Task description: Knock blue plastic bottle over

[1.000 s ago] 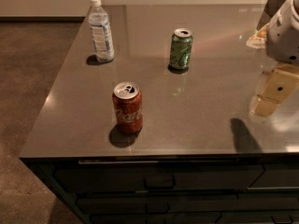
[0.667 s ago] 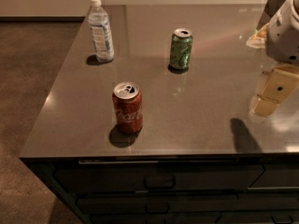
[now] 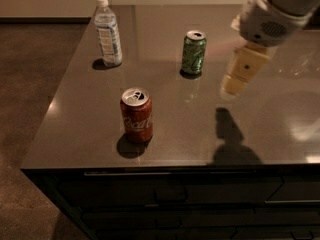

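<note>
blue plastic bottle (image 3: 108, 33): clear, slim, white screw cap, pale blue/white label. Standing upright, cap on, at far-left corner of surface (image 3: 75, 119), near left edge. gripper (image 3: 233, 84) hangs above right half of surface, well apart from btl

Kitchen-like, dark drawered counter (image 3: 165, 134), hand (image 3: 238, 74) above

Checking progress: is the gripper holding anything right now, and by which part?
Nothing. The gripper hangs over the table right of the green can, far from the blue plastic bottle standing at the far-left corner.
</note>
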`<state>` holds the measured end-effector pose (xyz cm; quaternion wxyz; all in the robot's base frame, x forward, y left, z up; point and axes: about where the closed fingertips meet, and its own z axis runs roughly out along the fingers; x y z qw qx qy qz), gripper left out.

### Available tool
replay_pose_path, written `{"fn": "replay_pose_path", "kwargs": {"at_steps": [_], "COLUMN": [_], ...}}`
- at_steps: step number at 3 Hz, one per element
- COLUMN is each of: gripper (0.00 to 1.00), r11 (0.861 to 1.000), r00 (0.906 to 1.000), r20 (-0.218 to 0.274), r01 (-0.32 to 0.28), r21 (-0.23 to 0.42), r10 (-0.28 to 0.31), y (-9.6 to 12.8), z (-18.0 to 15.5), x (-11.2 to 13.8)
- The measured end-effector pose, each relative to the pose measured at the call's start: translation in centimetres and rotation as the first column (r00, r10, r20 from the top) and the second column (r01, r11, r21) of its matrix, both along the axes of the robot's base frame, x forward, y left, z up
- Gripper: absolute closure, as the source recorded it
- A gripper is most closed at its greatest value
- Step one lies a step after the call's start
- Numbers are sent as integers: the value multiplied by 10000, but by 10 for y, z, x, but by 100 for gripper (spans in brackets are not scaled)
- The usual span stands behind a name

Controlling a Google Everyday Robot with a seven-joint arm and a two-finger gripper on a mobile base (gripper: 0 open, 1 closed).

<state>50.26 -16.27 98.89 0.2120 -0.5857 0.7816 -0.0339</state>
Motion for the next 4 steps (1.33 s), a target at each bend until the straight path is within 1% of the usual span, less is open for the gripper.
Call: {"fn": "replay_pose_path", "kwargs": {"at_steps": [1, 2, 3, 4], "gripper": [0, 0, 0, 0], "r11": [9984, 9914, 9752, 9425], "r00": [9996, 9986, 9968, 9961], "r20": [274, 490, 450, 149], "r01": [-29, 138, 544, 776], "r21": [572, 1301, 2147, 3250], "r10": [13, -203, -655, -872], "y": [25, 45, 58, 102], "z": [5, 8, 4, -9], "x": [42, 93, 145, 195]}}
